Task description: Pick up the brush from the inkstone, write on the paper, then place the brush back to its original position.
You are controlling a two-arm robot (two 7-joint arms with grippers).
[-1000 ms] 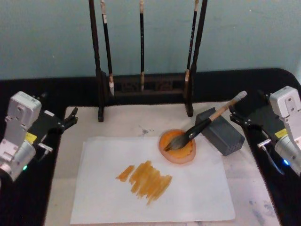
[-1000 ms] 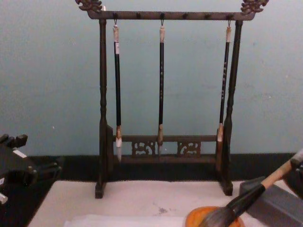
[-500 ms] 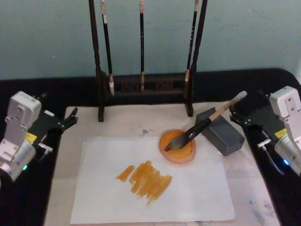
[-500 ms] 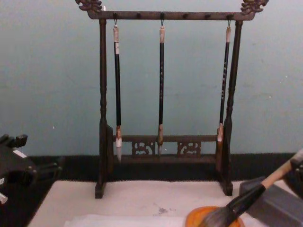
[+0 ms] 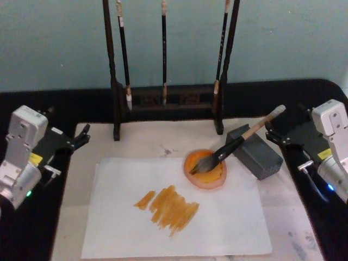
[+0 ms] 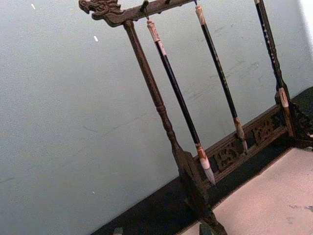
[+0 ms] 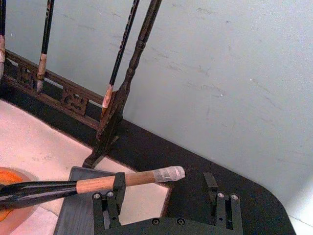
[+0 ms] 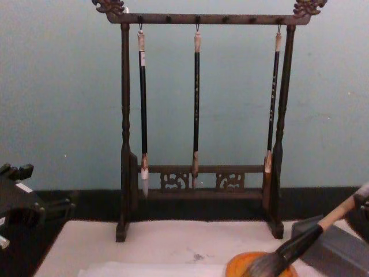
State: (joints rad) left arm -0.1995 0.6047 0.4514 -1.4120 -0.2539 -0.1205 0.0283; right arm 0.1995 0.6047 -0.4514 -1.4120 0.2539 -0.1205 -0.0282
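Brush (image 5: 235, 143) resting on inkstone (image 5: 262, 159), bristles in orange dish (image 5: 216, 182); right pincer (image 5: 275, 136) released beside handle; left pincer (image 5: 81, 136) released, parked

A tall dark wooden rack (image 5: 174, 101) hung with 3 thin black-handled brushes (image 5: 163, 49) walls off the back of the cream mat (image 5: 141, 142). The thick pale-handled brush (image 5: 251, 130) slants from a round orange dish (image 5: 209, 179) over a grey rectangular block (image 5: 262, 159); above the flat white paper (image 5: 228, 217), room is open.
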